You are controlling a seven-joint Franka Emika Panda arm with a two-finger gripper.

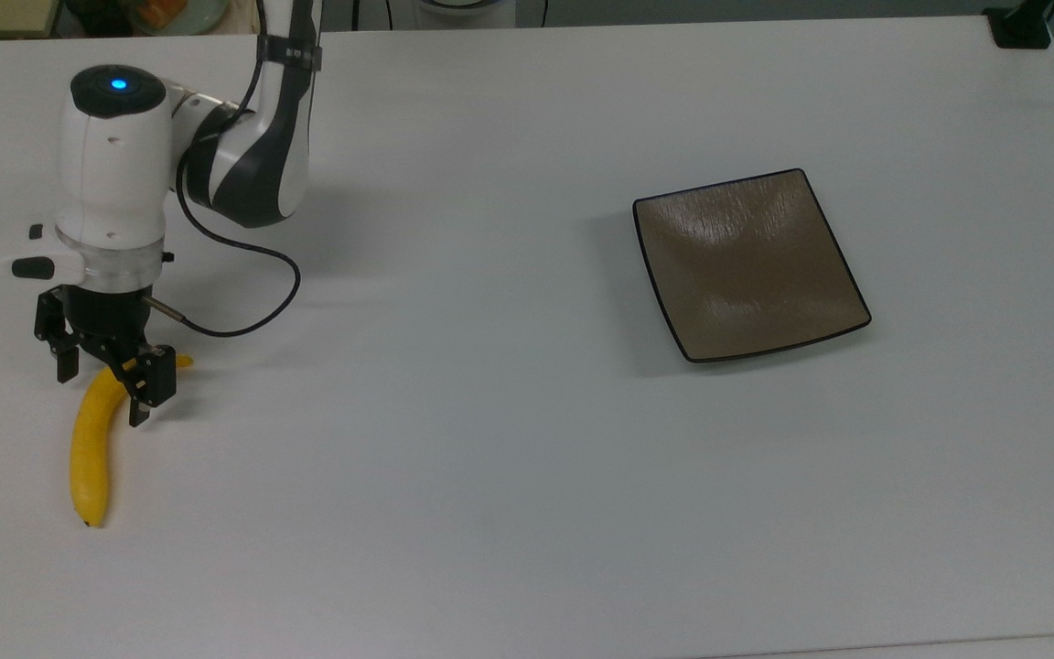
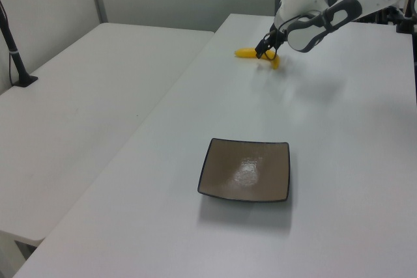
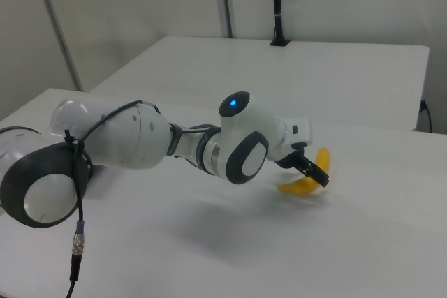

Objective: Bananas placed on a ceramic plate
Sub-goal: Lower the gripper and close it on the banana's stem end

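Note:
A yellow banana (image 1: pixel 88 448) lies on the white table (image 1: pixel 490 458) at the top view's left, its stem end pointing up and right. My gripper (image 1: pixel 102 389) is low over the stem half and open, with one black finger on each side of the banana. In the left view the gripper (image 2: pixel 266 53) covers the middle of the banana (image 2: pixel 245 52) at the far end of the table. The right view shows the banana (image 3: pixel 300 186) just under the gripper (image 3: pixel 311 169). The square brown ceramic plate (image 1: pixel 751 265) sits bare, far to the top view's right; the left view shows the plate (image 2: pixel 245 171) near the front.
A black clamp (image 1: pixel 1021 27) sits at the table's corner at the top view's top right. A second white table (image 2: pixel 78 115) with a black post (image 2: pixel 14 50) stands at the left view's left. The arm's black cable (image 1: pixel 243 311) loops beside the wrist.

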